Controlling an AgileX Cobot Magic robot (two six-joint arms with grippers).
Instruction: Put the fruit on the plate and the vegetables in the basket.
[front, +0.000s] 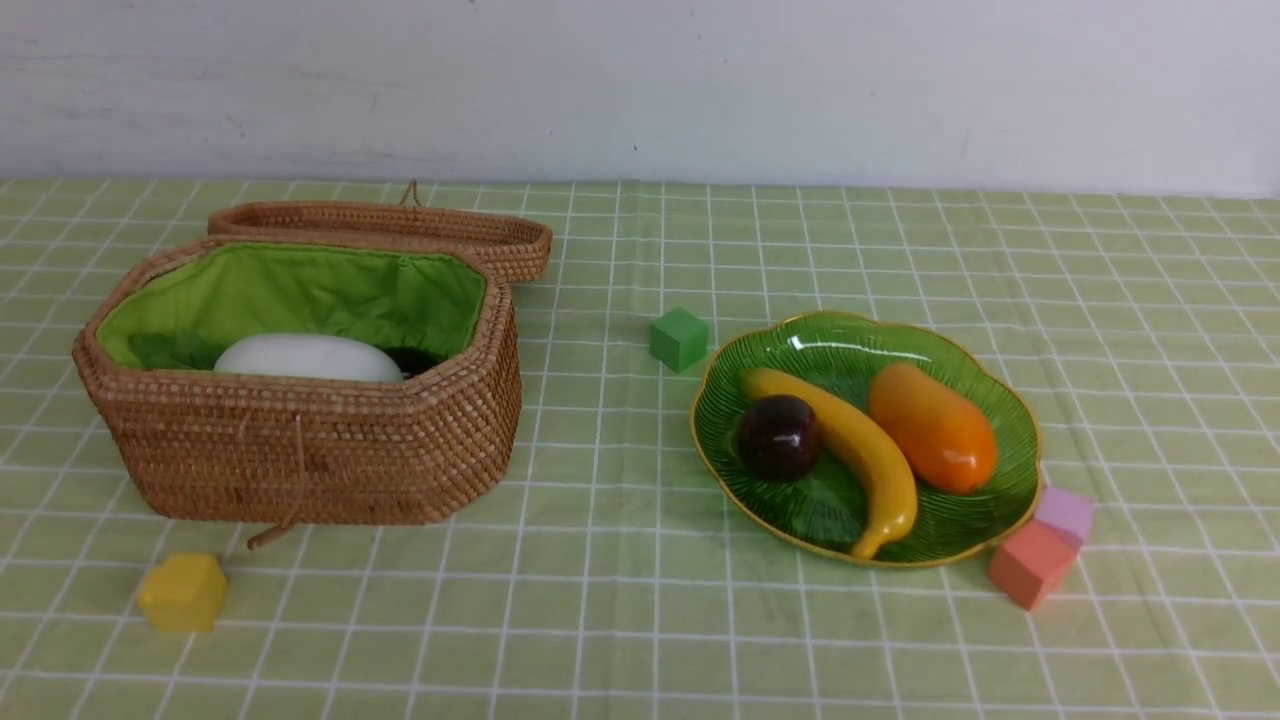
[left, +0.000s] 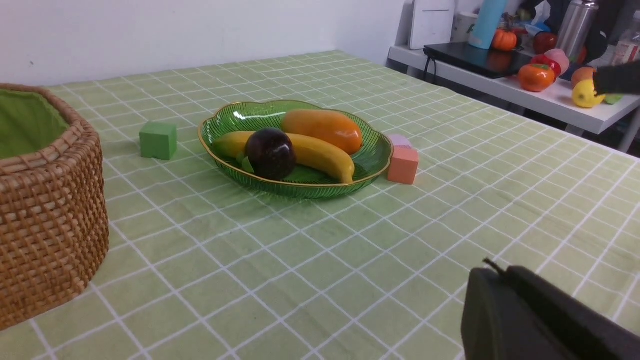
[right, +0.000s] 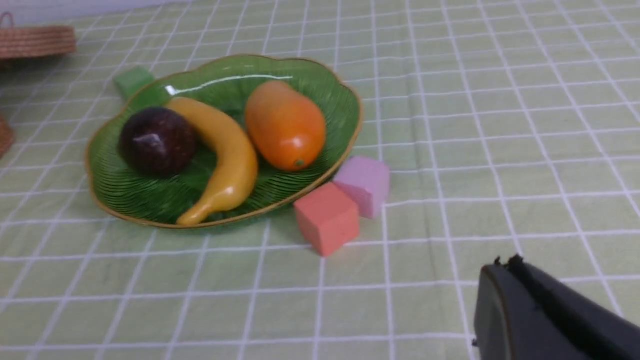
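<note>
Wicker basket (front: 300, 440), lid open at the frame's left, holds the white radish (front: 308, 358); other vegetables can't be made out. Right of centre, the green plate (front: 1000, 400) carries banana (front: 850, 450), mango (front: 932, 426) and mangosteen (front: 779, 436). Neither gripper appears in the front view, both are closed, and seemingly nothing awaits a move.

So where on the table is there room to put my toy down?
Lots of bare cloth lies between the basket and the plate, nearer than the green block. It is also bare right of the plate. It is crowded where the pink block and orange block touch the plate.
</note>
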